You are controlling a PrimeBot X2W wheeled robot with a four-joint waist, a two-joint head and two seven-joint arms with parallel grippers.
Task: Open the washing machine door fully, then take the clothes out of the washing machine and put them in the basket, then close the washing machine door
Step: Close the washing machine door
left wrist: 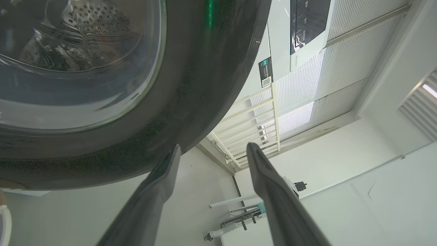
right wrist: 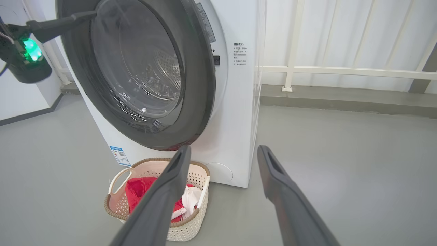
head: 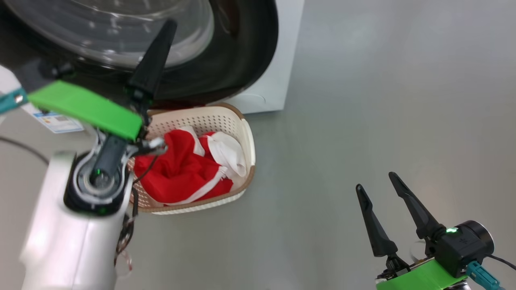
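On the floor [head: 363, 100]: basket [head: 246, 139] loaded

Basket sits just in front of the washing machine [right wrist: 239, 119], under the washing machine door [head: 246, 52]; clothes [head: 181, 171] heaped inside it, red with white trim. My left claw [left wrist: 213, 147]: released, empty, by the door's black rim. My right claw [head: 375, 180]: released, empty, well apart.

The door [right wrist: 201, 85] has a black rim and clear glass. The washer [right wrist: 239, 136] is white. The clothes [head: 177, 173] are red with white trim. The basket [head: 217, 121] is cream, dotted with holes, brown-rimmed. The floor [head: 363, 100] is grey.
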